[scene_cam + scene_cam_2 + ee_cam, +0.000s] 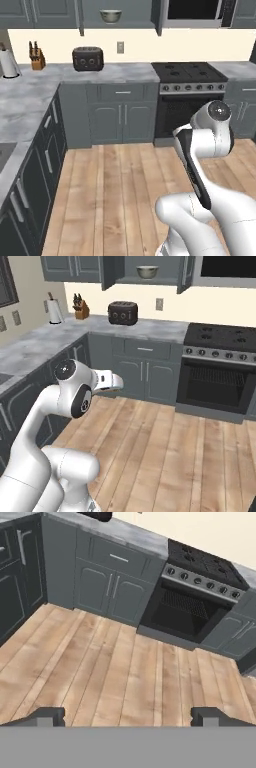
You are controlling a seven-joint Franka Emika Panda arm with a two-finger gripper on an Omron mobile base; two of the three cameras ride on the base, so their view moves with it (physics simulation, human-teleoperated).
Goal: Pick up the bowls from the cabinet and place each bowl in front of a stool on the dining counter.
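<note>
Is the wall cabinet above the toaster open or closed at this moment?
Open. The cabinet has both doors swung outward, so its shelf shows, with the cream bowl sitting upright on it.

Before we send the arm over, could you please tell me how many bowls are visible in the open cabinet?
1: a cream bowl on the cabinet shelf, above the toaster. Another may be hidden behind the doors.

arm (200, 150): glossy white shells | dark joints | rounded links
</note>
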